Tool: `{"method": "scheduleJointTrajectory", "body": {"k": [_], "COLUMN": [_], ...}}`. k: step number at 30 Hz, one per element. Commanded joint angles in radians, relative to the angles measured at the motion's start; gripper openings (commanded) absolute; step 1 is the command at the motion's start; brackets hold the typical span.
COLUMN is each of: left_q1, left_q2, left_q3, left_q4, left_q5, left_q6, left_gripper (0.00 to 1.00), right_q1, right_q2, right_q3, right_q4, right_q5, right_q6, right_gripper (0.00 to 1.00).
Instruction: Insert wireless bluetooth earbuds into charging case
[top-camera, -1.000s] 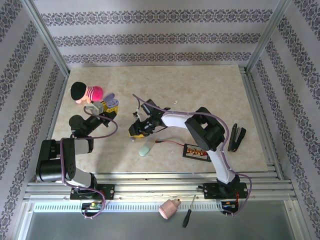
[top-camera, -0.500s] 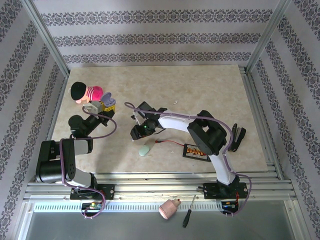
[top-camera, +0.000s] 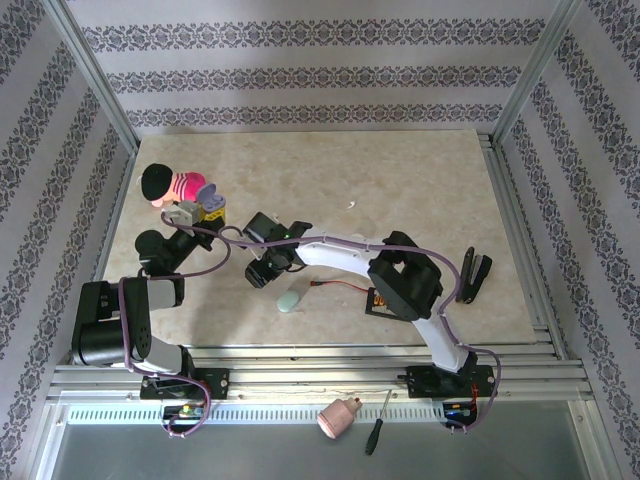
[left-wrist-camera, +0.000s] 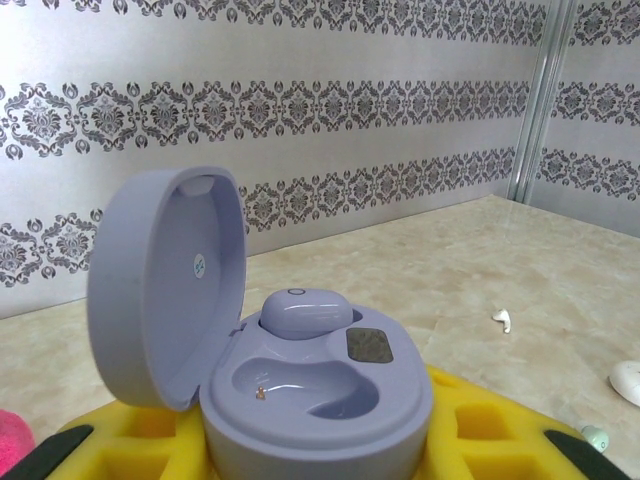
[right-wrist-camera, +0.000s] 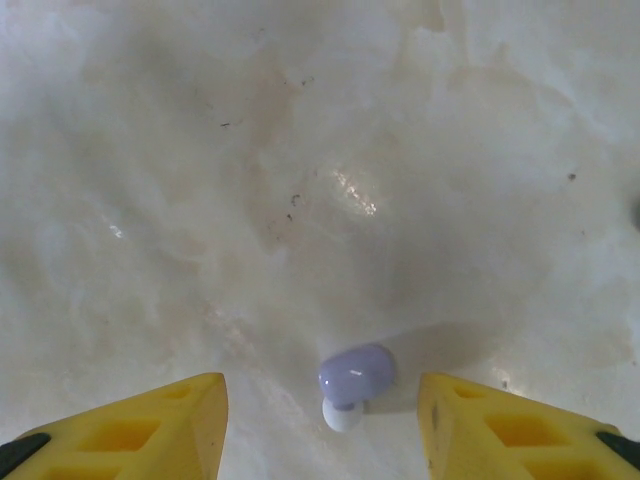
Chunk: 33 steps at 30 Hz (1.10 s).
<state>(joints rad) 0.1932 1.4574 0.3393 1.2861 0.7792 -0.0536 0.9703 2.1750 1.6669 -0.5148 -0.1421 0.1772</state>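
My left gripper (left-wrist-camera: 320, 455) is shut on a lavender charging case (left-wrist-camera: 330, 400), whose lid (left-wrist-camera: 165, 280) stands open. One lavender earbud (left-wrist-camera: 305, 312) sits in the far socket; the near socket (left-wrist-camera: 300, 385) holds nothing. In the top view the left gripper (top-camera: 205, 212) holds the case at the table's left. My right gripper (right-wrist-camera: 322, 400) is open just above the table, its yellow fingers (right-wrist-camera: 190, 420) on either side of a loose lavender earbud (right-wrist-camera: 356, 372) with a white tip. In the top view the right gripper (top-camera: 262, 264) is a little right of the left one.
A pale green case (top-camera: 289, 299) lies just in front of the right gripper. A white earbud (top-camera: 351, 204) lies farther back. A plush toy (top-camera: 175, 186) sits behind the left gripper. A battery pack (top-camera: 378, 301) and a black tool (top-camera: 474, 274) lie to the right.
The right gripper has turned almost in place, and its jaws have widened. The left gripper and the case have moved slightly left.
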Motion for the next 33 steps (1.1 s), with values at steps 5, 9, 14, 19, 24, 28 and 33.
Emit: {"method": "scheduleJointTrajectory", "body": {"k": [5, 9, 14, 19, 24, 28, 33], "left_q1": [0.020, 0.020, 0.020, 0.020, 0.020, 0.020, 0.020], "left_q2": [-0.019, -0.019, -0.016, -0.015, -0.014, -0.006, 0.002], "left_q3": [-0.010, -0.010, -0.011, -0.012, -0.011, -0.011, -0.011], "left_q4": [0.004, 0.006, 0.006, 0.007, 0.007, 0.019, 0.029], "left_q5": [-0.010, -0.009, -0.009, -0.006, -0.004, 0.003, 0.008], "left_q6": [0.008, 0.005, 0.004, 0.004, 0.006, 0.000, -0.004], "left_gripper": [0.26, 0.25, 0.26, 0.26, 0.26, 0.25, 0.26], "right_q1": [0.020, 0.022, 0.021, 0.021, 0.004, -0.026, -0.065], "right_q2": [0.070, 0.078, 0.076, 0.065, 0.041, -0.004, -0.056], "right_q3": [0.064, 0.064, 0.063, 0.058, 0.038, -0.014, -0.084], "right_q4": [-0.094, -0.100, -0.103, -0.103, -0.099, -0.084, -0.078], "right_q5": [0.094, 0.099, 0.112, 0.122, 0.117, 0.107, 0.113], "right_q6": [-0.073, -0.073, -0.070, -0.067, -0.057, -0.043, -0.040], "right_gripper": [0.49, 0.44, 0.36, 0.32, 0.27, 0.25, 0.24]}}
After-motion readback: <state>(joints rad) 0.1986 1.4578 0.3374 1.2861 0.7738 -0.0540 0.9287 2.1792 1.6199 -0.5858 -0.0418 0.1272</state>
